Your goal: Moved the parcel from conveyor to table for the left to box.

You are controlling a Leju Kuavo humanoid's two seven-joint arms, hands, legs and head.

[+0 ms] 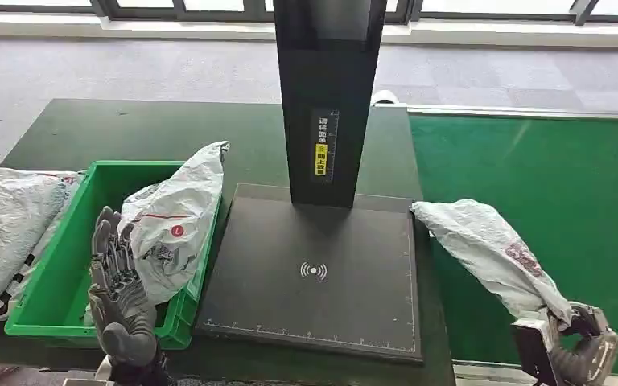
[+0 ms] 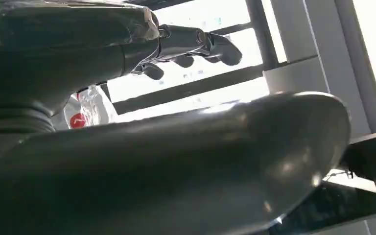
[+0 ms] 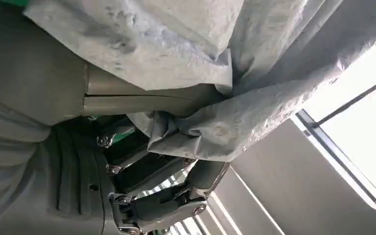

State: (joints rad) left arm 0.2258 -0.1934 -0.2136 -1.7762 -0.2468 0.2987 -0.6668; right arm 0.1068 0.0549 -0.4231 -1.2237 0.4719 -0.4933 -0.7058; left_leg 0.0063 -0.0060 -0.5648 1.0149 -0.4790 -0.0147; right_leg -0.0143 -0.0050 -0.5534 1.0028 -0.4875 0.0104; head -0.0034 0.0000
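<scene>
A grey plastic parcel is held up above the green conveyor belt at the right, and my right hand grips its near end. Close up in the right wrist view, the crumpled grey parcel is pinched between the thumb and fingers. My left hand is raised with fingers spread, holding nothing, over the front of the green box. Another grey parcel with a red mark leans in that box. In the left wrist view the left hand shows its fingers extended.
A black scanner plate with a tall black post sits on the dark green table between box and conveyor. More grey parcels lie left of the box. Grey carpet and windows are beyond.
</scene>
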